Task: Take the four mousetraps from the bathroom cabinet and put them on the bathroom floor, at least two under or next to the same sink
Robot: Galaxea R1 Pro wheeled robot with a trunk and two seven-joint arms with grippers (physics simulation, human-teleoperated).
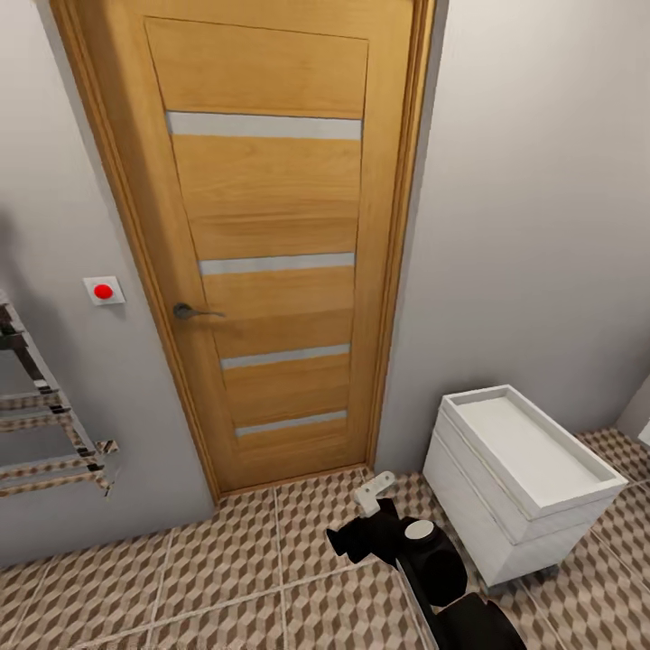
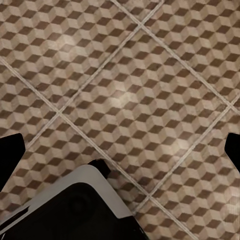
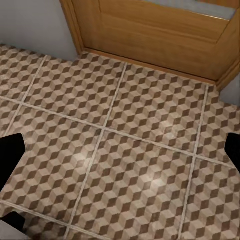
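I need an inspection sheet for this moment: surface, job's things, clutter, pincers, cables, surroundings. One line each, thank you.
Surface: bathroom floor, cube-pattern tiles, pale grout lines.
Job's things: white drawer cabinet by the wall, flat shallow top; no faucet visible. Mousetraps: nothing seen.
Clutter: nothing seen.
Pincers: left pincer and right pincer above the tiles, dark fingertips at the frame edges, wide apart, holding nothing.
Cables: nothing seen.
Surroundings: closed wooden door with lever handle, red wall button, chrome towel rail.
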